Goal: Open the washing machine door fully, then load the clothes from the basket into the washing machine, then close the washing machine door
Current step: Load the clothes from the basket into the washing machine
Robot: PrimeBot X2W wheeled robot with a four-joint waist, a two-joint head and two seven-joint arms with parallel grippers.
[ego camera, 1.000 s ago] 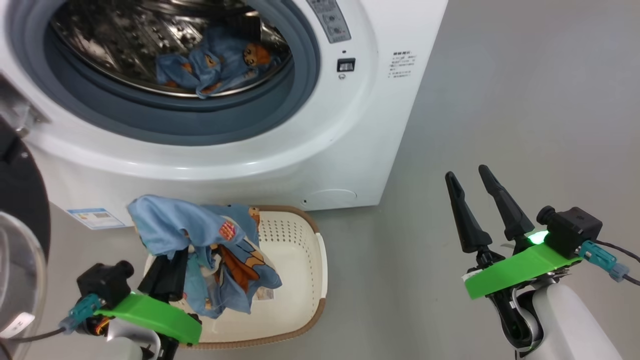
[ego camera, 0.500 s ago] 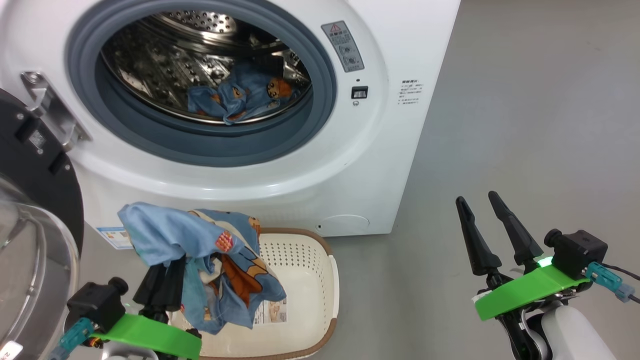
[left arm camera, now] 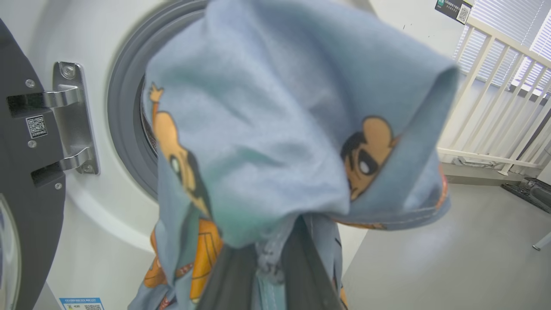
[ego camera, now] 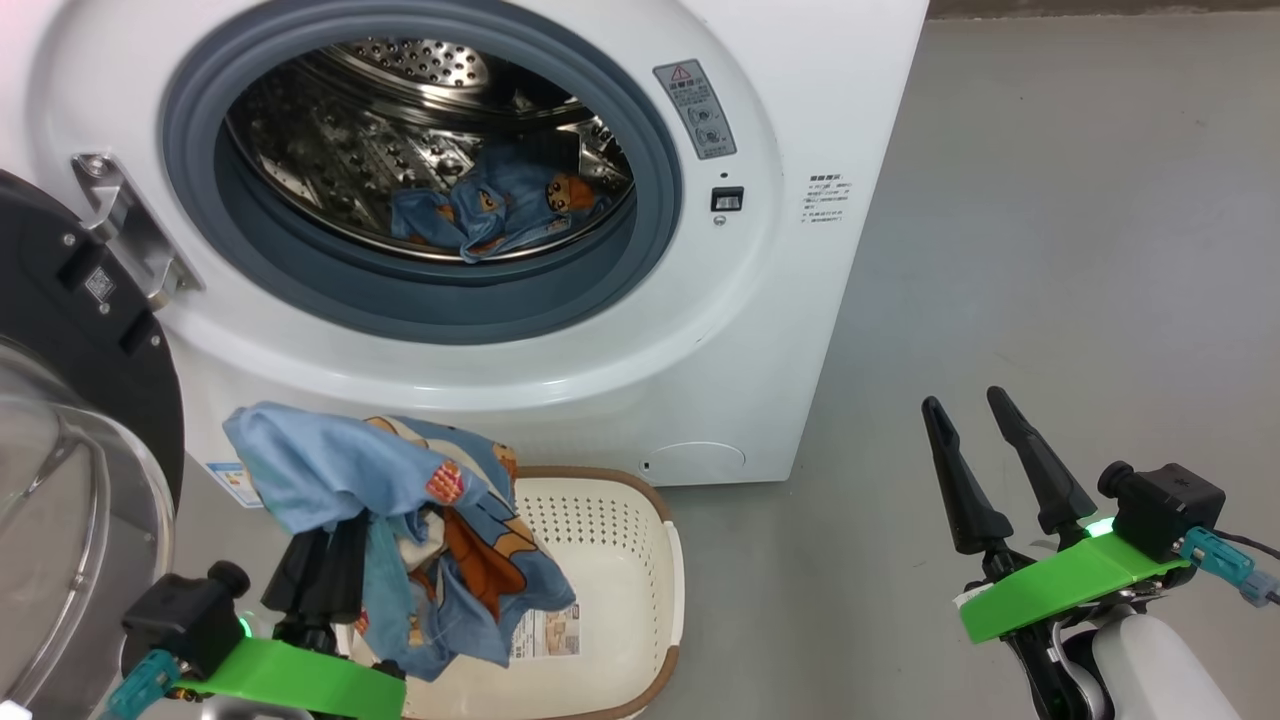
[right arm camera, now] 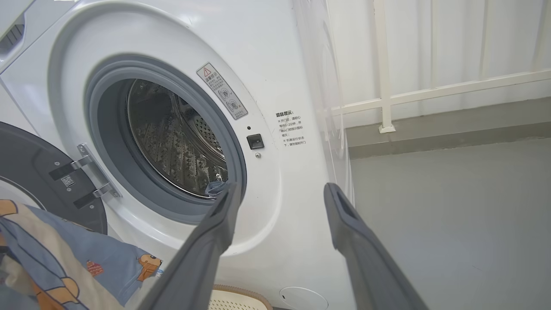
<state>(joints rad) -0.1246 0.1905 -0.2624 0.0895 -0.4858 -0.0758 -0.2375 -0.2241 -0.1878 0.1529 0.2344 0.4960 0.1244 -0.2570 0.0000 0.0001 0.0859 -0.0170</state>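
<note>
Bear-print clothes (ego camera: 400,510) are clamped in the jaws of the left gripper (ego camera: 322,560) above the basket (ego camera: 640,530); those of the right gripper (ego camera: 963,402) are spread wide, touching nothing.

Grey floor (ego camera: 1050,250) bears washing machine (ego camera: 760,330) — and basket (ego camera: 590,520) (just beside).

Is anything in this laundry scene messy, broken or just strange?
Nothing looks broken or spilled. The only oddity: a blue bear-print garment is draped over the left pincer like a hood, hanging above the basket. Another garment already lies in the drum.
</note>
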